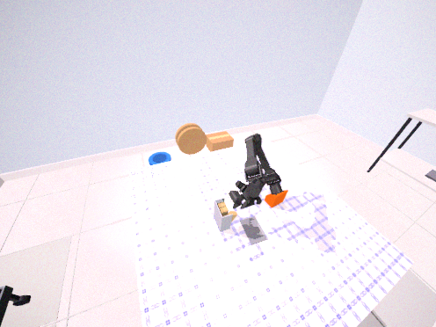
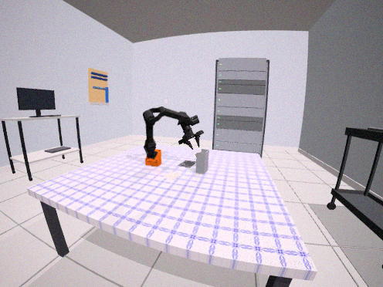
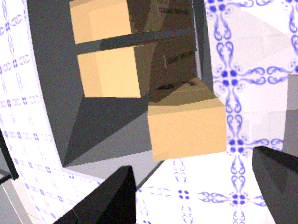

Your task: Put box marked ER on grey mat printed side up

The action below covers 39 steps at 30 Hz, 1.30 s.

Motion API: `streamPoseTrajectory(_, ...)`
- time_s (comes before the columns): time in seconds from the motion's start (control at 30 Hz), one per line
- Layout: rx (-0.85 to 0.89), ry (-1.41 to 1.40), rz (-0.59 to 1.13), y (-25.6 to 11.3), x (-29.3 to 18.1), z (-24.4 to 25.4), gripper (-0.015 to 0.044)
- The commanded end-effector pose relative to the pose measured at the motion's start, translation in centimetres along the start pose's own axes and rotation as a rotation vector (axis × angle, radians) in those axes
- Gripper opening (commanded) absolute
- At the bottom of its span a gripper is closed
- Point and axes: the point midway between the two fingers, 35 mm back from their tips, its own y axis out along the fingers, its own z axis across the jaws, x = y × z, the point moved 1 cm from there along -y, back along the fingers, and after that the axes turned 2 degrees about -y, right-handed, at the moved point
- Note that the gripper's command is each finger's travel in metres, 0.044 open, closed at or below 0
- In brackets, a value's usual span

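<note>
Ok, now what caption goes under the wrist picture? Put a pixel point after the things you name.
Black gripper (image 1: 244,207) (image 2: 192,148) (image 3: 194,167), fingers apart, beside three tan cardboard boxes: two inside a grey open bin (image 1: 223,221) (image 2: 202,162) (image 3: 47,95), one leaning over its edge.

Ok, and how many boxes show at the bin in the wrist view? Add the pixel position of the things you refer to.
3: two boxes (image 3: 110,74) (image 3: 100,22) stand side by side in the bin (image 3: 47,85); a third box (image 3: 187,131) leans out over its wall.

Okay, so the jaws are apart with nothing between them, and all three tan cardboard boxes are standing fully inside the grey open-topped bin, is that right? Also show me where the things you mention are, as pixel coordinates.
Not quite: only two tan cardboard boxes (image 3: 109,72) stand fully inside the grey open-topped bin (image 1: 223,221) (image 2: 201,162) (image 3: 47,85). The wrist view shows the third box (image 3: 187,131) sticking out past the bin's rim. The jaws are indeed apart with nothing between them.
</note>
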Motion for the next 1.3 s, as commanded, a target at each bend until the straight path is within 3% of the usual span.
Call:
streamPoseTrajectory(0.0,-0.009,0.011,0.001,0.3,-0.1,-0.1,0.0235)
streamPoseTrajectory(1.0,-0.008,0.012,-0.001,4.0,0.0,-0.1,0.0235)
streamPoseTrajectory(1.27,-0.005,0.018,0.000,3.8,0.0,0.0,0.0182)
